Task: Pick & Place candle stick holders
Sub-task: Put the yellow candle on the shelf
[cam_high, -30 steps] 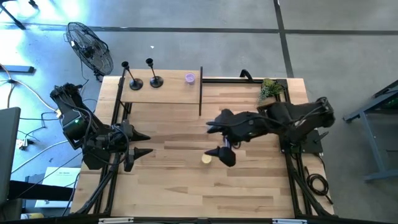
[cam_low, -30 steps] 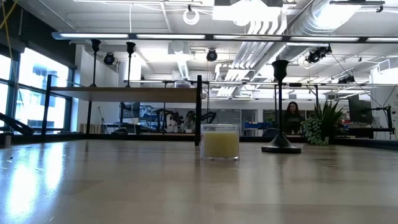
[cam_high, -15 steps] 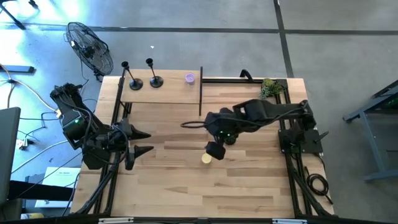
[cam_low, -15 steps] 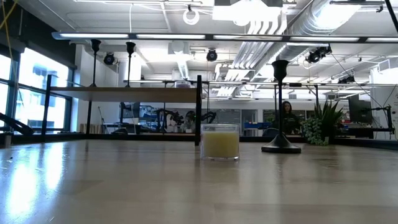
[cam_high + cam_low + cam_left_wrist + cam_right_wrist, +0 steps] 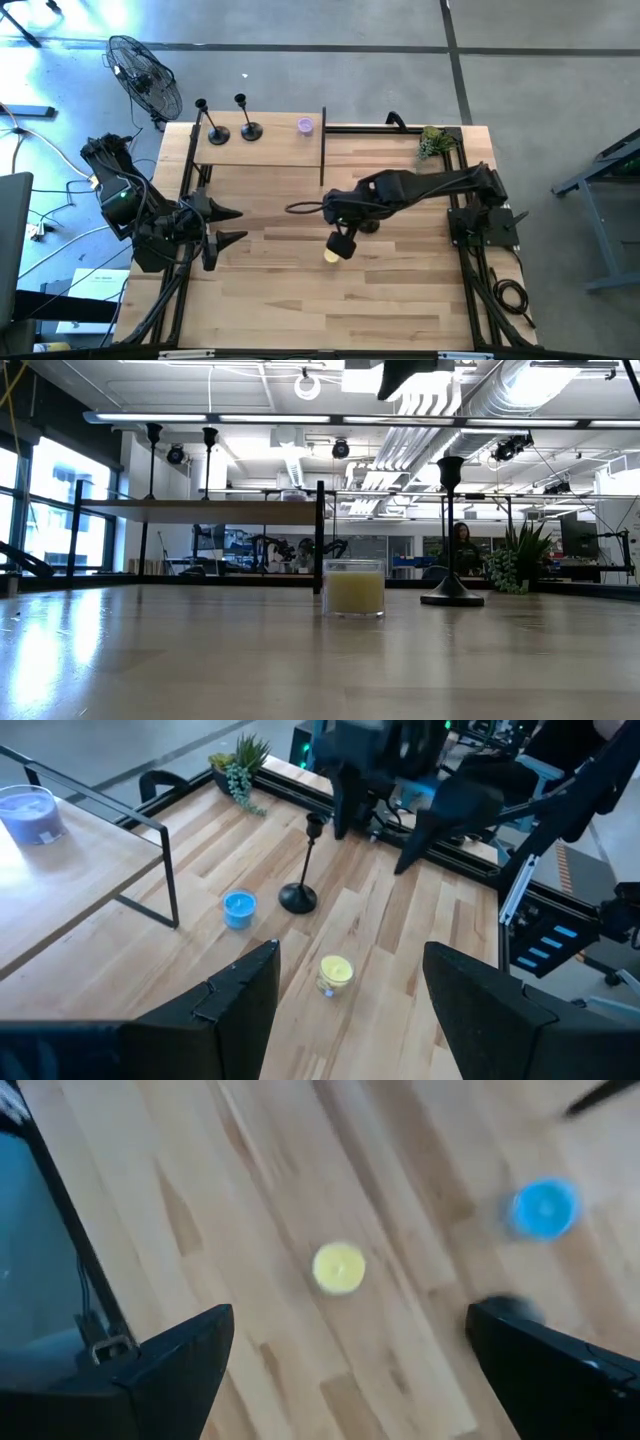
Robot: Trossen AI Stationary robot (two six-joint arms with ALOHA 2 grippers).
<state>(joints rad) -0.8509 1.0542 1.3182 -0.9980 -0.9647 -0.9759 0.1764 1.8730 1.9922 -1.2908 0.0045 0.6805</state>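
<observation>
Since a second ago, the right arm has been lowered over the middle of the tabletop [image 5: 400, 300], and the right end effector [image 5: 341, 243] is now poised above the yellow candle [image 5: 331, 256]. Nothing else on the tabletop has been shifted.

The yellow candle, a small glass jar, is taken as the landmark. A candle stick holder [image 5: 301, 870] is stood upright on the tabletop just behind the yellow candle, toward the shelf side, as seen from the left wrist. In the low view it is seen beside the jar, its round base flat on the wood. A blue candle [image 5: 238, 909] is set near the yellow candle, close to that holder's base. In the overhead view the blue candle is hidden beneath the right arm, the holder only partly.

Beyond the yellow candle, a raised wooden shelf [image 5: 270, 150] on a black frame is stood at the far left of the tabletop. Two more candle stick holders [image 5: 233, 121] are stood upright on it, side by side, with a purple candle [image 5: 305, 125] farther along the shelf. A small potted plant [image 5: 433, 142] is placed at the far right corner.

The right arm is stretched out well above the wood, its end effector's fingers spread wide apart around nothing. The left end effector [image 5: 228, 225] is held at the left edge, well away from the yellow candle, fingers apart and empty.
</observation>
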